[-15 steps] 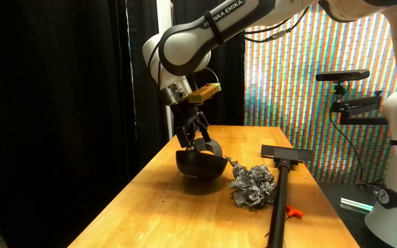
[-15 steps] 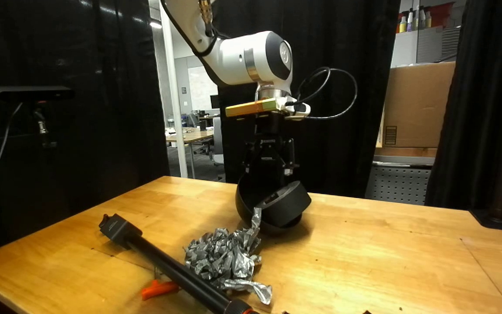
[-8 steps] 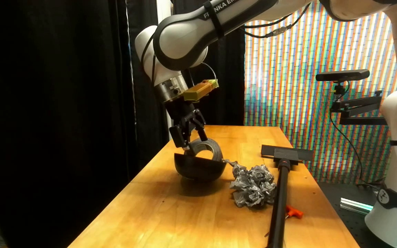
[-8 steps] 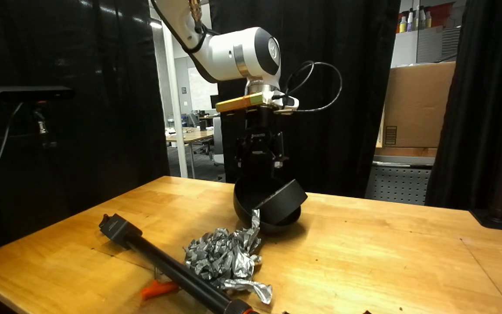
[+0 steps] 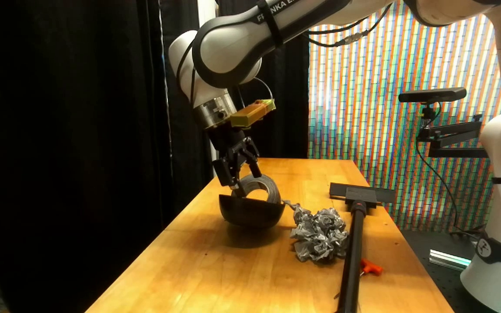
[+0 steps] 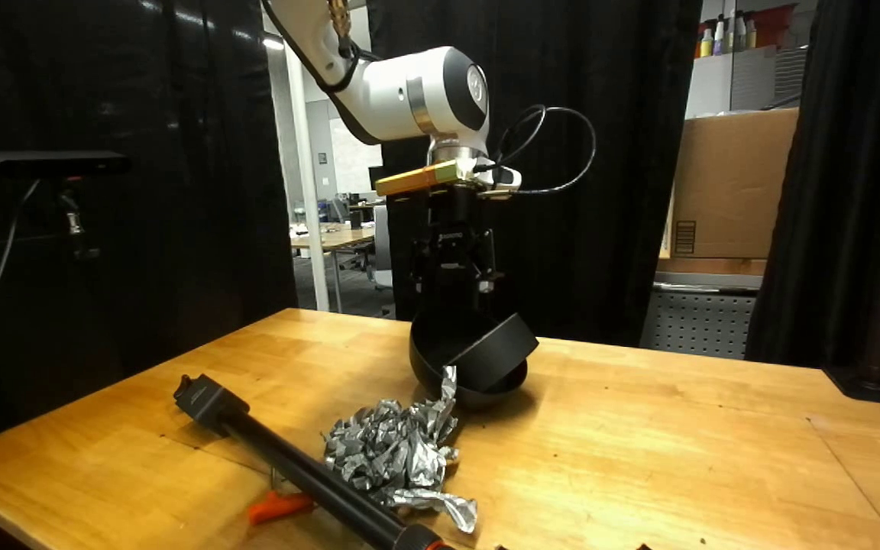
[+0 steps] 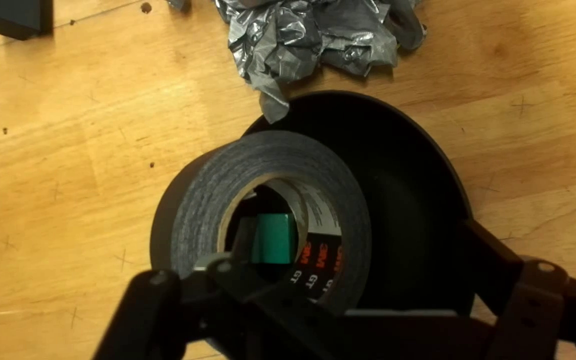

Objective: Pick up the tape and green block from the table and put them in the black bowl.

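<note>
Tape roll (image 7: 195, 215): grey-black, ribbed face, pale core ring, red-and-white print inside the core. Lies tilted in the black bowl (image 7: 408, 200), at its 9 o'clock side in the wrist view, edge poking past the rim. Green block (image 7: 274, 239) shows through the roll's hole. Crumpled silver mass (image 7: 298, 40) on the desk (image 7: 68, 175) at the bowl's 12 o'clock. Jaws spread wide; can't tell if they touch the roll. Versus one second ago: arm (image 6: 440, 92) shifted toward 9 o'clock in both exterior views, roll tipped steeper.
</note>
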You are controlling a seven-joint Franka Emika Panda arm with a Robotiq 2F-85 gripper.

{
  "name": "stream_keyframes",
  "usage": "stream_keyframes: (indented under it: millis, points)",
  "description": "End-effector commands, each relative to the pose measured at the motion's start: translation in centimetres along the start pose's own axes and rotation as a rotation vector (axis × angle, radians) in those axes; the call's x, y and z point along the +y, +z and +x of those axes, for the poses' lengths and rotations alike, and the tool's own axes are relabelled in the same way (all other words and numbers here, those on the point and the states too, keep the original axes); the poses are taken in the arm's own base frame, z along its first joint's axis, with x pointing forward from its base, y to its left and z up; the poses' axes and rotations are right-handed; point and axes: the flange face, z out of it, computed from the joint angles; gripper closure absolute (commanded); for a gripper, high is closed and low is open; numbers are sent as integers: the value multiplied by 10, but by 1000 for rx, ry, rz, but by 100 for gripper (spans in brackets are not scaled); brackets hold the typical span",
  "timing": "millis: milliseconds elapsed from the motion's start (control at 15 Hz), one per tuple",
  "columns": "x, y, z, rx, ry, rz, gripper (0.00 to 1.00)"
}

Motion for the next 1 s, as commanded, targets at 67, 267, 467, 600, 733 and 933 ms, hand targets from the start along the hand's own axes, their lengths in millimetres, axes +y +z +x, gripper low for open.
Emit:
stream_keyframes:
  millis: [67, 267, 467, 600, 733, 933]
  points:
    - [4, -6, -6, 1, 11, -22, 0]
    - [-9, -3, -6, -1, -8, -39, 0]
    - [-38, -4, -13, -10, -52, -74, 0]
    - [-58, -2, -18, -12, -89, -110, 0]
    - [-71, -2, -24, -13, -115, -134, 0]
    - [-77, -8, -28, 8, -136, -134, 0]
